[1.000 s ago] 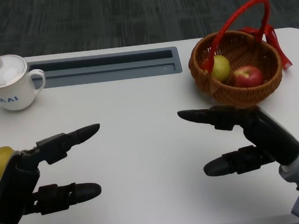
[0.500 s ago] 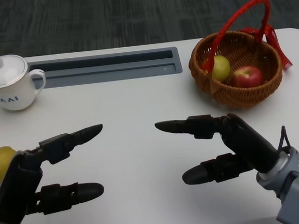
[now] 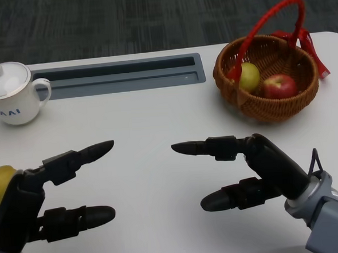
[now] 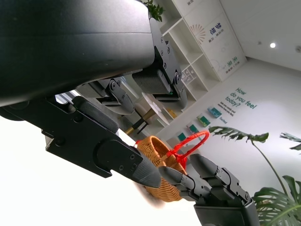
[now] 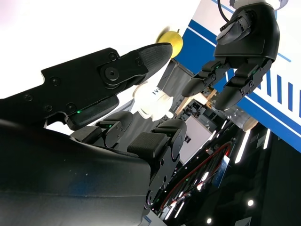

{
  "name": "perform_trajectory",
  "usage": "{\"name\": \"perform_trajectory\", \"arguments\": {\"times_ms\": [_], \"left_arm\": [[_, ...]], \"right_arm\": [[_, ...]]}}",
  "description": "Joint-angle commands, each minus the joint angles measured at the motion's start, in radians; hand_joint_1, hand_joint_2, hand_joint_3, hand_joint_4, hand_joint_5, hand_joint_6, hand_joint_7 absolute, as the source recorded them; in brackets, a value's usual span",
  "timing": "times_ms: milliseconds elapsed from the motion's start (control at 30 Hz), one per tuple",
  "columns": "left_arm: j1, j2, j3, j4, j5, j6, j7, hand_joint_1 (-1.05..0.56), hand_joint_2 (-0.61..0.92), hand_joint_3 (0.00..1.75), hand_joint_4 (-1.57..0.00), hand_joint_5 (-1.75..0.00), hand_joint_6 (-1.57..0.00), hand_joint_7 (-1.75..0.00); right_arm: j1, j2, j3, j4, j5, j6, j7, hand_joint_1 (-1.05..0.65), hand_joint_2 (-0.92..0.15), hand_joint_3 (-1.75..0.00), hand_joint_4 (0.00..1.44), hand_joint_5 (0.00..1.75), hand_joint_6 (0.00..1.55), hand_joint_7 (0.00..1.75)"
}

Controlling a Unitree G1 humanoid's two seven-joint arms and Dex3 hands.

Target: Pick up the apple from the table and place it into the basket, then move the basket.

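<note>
Apple (image 3: 279, 86) sits in the basket (image 3: 268, 108), red with a yellowish patch, on the side nearer the bench's right edge; it's roundish, no clear long axis, and the stem direction can't be made out from the head view. Next to it in the basket is a yellow-green fruit (image 3: 248, 76), probably a pear or second apple, partly behind the red handle (image 3: 267, 20) that arches over the basket. Basket is wicker, upright, at the far right of the white bench (image 3: 157, 121). Right hand (image 3: 246, 170) is low over the bench near the middle, well short of the basket, fingers extended and pointing toward the robot's left, thumb and upper fingers spread apart, nothing held. Left hand (image 3: 44, 194) mirrors it at the lower left, fingers stretched toward the right hand, spread, also empty. The two hands face each other with a gap between fingertips. A yellow fruit (image 3: 0, 182) lies on the bench just behind the left hand at the left edge. White lidded cup (image 3: 11, 93) stands at the far left, beside a grey recessed tray (image 3: 117, 75) along the back of the bench.
</note>
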Motion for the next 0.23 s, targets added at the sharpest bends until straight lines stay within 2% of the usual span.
{"name": "perform_trajectory", "arguments": {"times_ms": [33,233], "left_arm": [[-0.001,0.015,0.003,0.010,-0.012,-0.014,-0.012,-0.59,0.77,0.00,-0.78,-0.01,-0.72,-0.01],[-0.006,0.014,0.003,0.014,-0.014,-0.011,-0.013,-0.59,0.77,0.00,-0.79,-0.01,-0.73,-0.01]], "right_arm": [[-0.006,-0.005,-0.016,0.003,0.019,-0.001,0.007,-0.44,-0.80,0.00,0.75,0.00,0.69,0.01],[-0.008,-0.009,-0.019,-0.004,0.020,-0.003,0.014,-0.43,-0.80,0.00,0.75,0.00,0.70,0.01]]}}
